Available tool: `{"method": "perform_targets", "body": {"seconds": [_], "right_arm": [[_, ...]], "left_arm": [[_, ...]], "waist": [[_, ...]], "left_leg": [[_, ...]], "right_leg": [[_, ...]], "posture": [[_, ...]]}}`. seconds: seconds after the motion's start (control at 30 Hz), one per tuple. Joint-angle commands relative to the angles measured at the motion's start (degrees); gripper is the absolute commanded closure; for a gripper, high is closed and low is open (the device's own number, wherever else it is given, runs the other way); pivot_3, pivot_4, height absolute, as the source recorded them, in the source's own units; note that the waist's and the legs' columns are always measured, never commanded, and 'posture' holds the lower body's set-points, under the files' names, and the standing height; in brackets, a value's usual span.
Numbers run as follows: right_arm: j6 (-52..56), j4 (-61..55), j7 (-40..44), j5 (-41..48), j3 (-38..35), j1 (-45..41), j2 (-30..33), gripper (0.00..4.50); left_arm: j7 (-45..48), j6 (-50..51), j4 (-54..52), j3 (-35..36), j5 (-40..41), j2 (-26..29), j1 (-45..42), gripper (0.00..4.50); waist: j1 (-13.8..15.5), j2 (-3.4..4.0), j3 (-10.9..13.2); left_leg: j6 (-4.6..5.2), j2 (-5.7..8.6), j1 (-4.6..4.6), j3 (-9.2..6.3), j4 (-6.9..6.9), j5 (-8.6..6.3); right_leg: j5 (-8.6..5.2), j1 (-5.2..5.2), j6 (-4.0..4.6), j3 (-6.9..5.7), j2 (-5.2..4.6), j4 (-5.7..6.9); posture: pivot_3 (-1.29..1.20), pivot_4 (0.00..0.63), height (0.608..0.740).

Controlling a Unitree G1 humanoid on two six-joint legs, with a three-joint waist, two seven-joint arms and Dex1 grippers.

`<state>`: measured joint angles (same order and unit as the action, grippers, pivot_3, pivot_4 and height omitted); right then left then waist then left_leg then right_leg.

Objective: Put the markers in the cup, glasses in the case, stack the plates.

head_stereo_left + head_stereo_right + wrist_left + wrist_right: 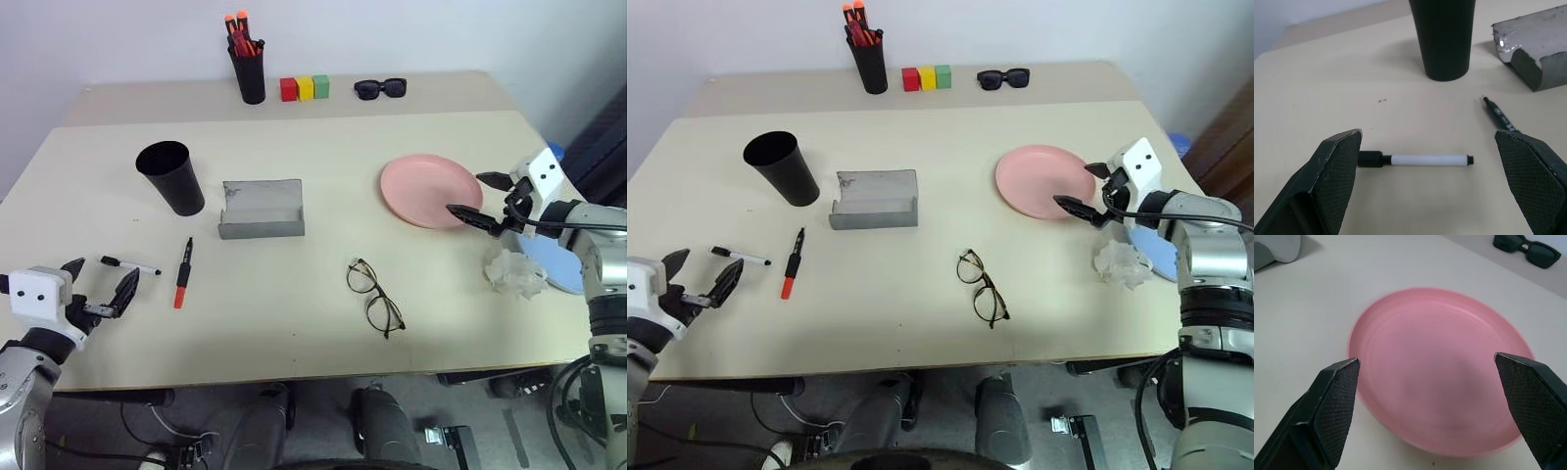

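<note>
The left gripper (pixel 98 286) is held level over the near left part of the table (pixel 294 294), its fingers spread wide and empty. In the left wrist view the white marker (pixel 1422 160) is seen lying crosswise just ahead of the fingertips, its length fitting inside the gap between them — a placement that calls for a turn of the gripper before the pinch. The black marker (pixel 183 272) with the red end lies just past the far fingertip, and the cup (pixel 170 177) stands upright beyond both, mouth up, so a short carry is judged sufficient.

The right gripper (pixel 479 198) is spread equally wide and empty at the rim of the pink plate (pixel 428 189); one finger is set at each side of the near edge, presumably so the rim can be taken. The blue plate (pixel 554 262) is largely hidden behind that arm, beside a crumpled clear wrapper (pixel 515 271).

The glasses (pixel 373 297) lie folded between the two grippers, well apart from both. The grey case (pixel 261 209) stands open beyond them. No task step is yet seen completed.
</note>
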<state>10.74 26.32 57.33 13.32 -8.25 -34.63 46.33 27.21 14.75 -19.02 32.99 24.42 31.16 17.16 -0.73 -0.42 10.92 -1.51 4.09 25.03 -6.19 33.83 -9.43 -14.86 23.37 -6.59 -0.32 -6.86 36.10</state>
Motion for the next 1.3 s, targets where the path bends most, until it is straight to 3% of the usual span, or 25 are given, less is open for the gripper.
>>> {"method": "perform_targets", "body": {"seconds": [0.03,0.4,0.6,0.83,0.93,1.13,1.3], "right_arm": [[-1.63,0.31,0.10,-0.20,-0.23,-1.98,0.23,0.00],[-1.19,-3.48,0.32,0.02,1.54,-1.23,-2.18,0.00],[2.01,-13.77,-0.21,1.11,3.93,0.90,-5.37,0.00],[8.42,-30.40,-0.34,3.97,9.55,5.27,-10.45,0.00],[11.64,-36.69,-1.83,5.44,12.16,7.07,-13.30,0.00],[13.07,-40.26,-2.75,5.53,15.68,8.67,-15.86,0.00],[14.84,-42.04,-0.51,7.09,16.56,9.37,-14.26,0.00]], "left_arm": [[-2.17,1.72,-3.96,2.08,0.90,-0.12,-0.05,0.04],[-6.20,9.89,-10.74,1.56,1.96,0.62,-1.50,0.04],[-9.73,17.55,-12.56,-3.55,0.09,1.83,-5.41,0.04],[-14.59,33.39,-14.38,-11.16,2.61,1.72,-16.83,0.04],[-18.11,46.04,-13.74,-12.78,2.79,2.84,-22.13,0.04],[-21.68,71.38,-10.41,-11.32,3.80,-1.24,-34.81,0.04],[-21.93,77.75,-8.59,-11.41,5.31,-2.42,-38.43,0.04]], "waist": [[0.04,0.00,0.00],[0.00,0.00,0.00],[0.14,0.00,0.00],[0.18,-0.05,-0.03],[0.03,-0.05,-0.03],[0.01,-0.12,-0.02],[0.05,-0.15,0.00]], "left_leg": [[0.05,0.00,0.00,0.00,0.00,0.03],[0.10,0.01,0.00,0.00,0.03,0.06],[0.11,0.00,0.00,-0.01,0.04,0.07],[0.11,0.03,0.00,-0.09,0.12,0.08],[0.11,0.03,0.00,-0.10,0.13,0.08],[0.10,0.07,-0.01,-0.12,0.20,0.10],[0.08,0.08,-0.01,-0.13,0.22,0.11]], "right_leg": [[0.00,0.00,0.00,0.00,0.00,0.00],[0.01,-0.02,-0.01,0.00,0.02,0.01],[0.01,-0.01,-0.02,0.00,0.05,0.06],[0.07,-0.05,-0.14,-0.01,0.09,0.09],[0.16,-0.04,-0.30,-0.01,0.11,0.12],[0.31,-0.03,-0.58,-0.02,0.19,0.21],[0.32,-0.04,-0.61,-0.02,0.20,0.21]], "posture": [[0.00,0.150,0.740],[0.00,0.150,0.740],[0.00,0.150,0.740],[0.00,0.150,0.740],[0.00,0.150,0.740],[0.00,0.150,0.740],[0.00,0.150,0.740]]}}
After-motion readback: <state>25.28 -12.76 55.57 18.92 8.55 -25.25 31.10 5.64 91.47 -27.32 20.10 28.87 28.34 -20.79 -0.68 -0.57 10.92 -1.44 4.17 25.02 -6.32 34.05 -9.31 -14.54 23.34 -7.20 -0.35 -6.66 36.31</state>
